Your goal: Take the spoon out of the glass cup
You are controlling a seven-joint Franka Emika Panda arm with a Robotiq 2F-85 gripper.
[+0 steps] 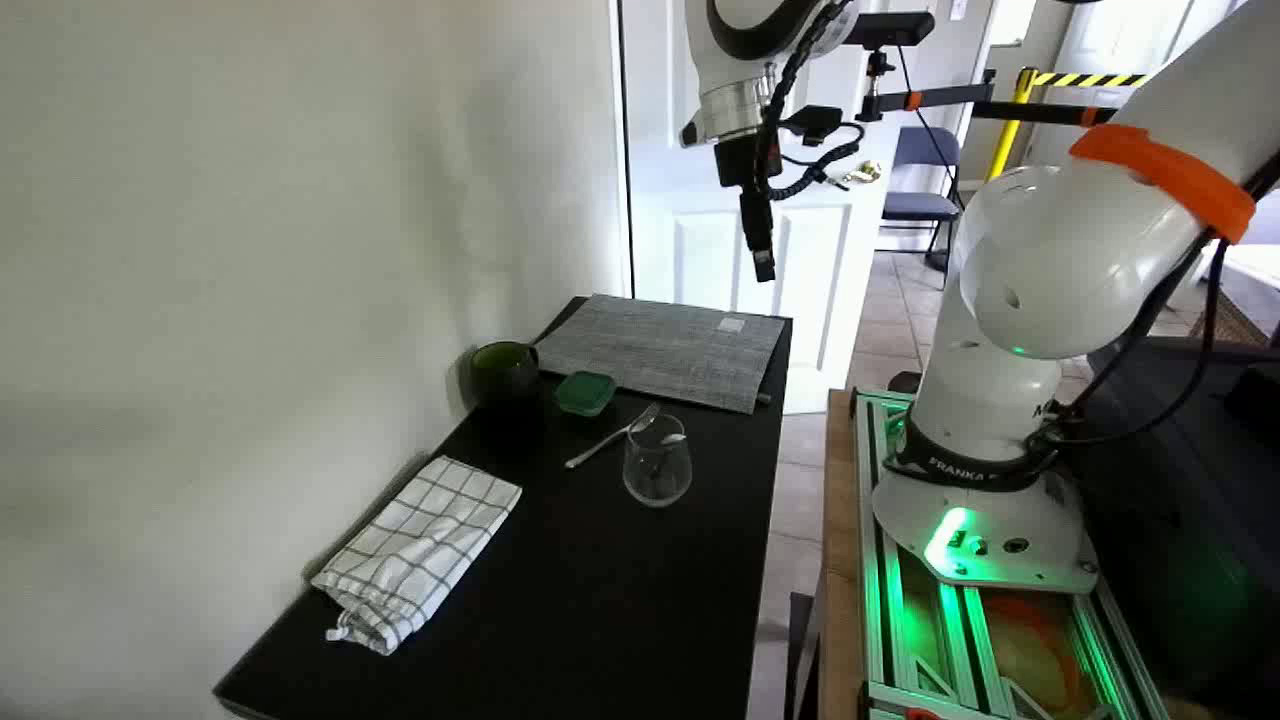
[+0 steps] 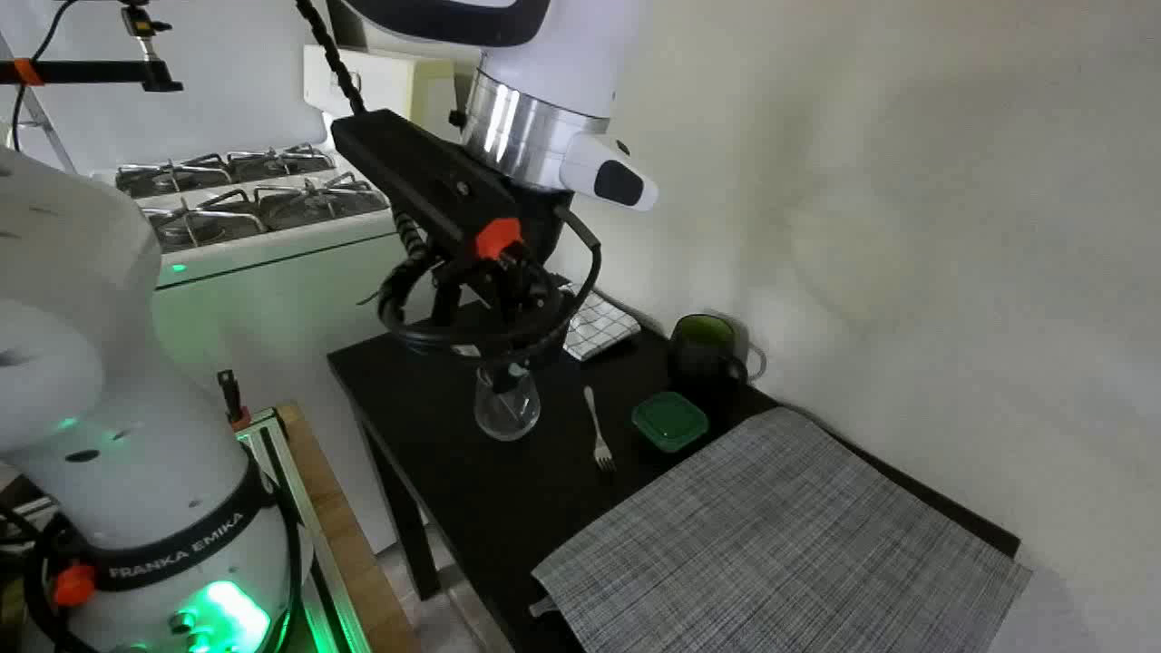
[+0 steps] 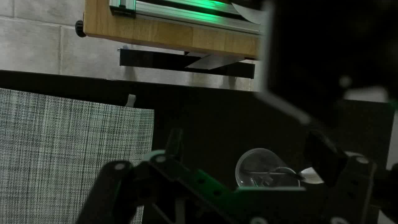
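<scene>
The glass cup [image 1: 657,475] stands upright on the black table; it also shows in an exterior view [image 2: 508,413] and in the wrist view [image 3: 259,161]. The silvery spoon [image 1: 672,438] leans inside it, handle down, with its pale bowl end above the rim. In the wrist view the spoon's bowl [image 3: 312,175] sticks out beside the rim, partly hidden by my right-hand finger. My gripper [image 1: 763,265] is well above the table, apart from cup and spoon. In the wrist view its fingers [image 3: 247,138] are wide apart, with nothing between them.
A fork [image 1: 600,447] lies close beside the cup. A green container [image 1: 585,393] and a dark green mug [image 1: 505,375] stand near the wall. A grey placemat [image 1: 660,350] lies at one end, a checked cloth [image 1: 425,545] nearer the other. The wall borders one side.
</scene>
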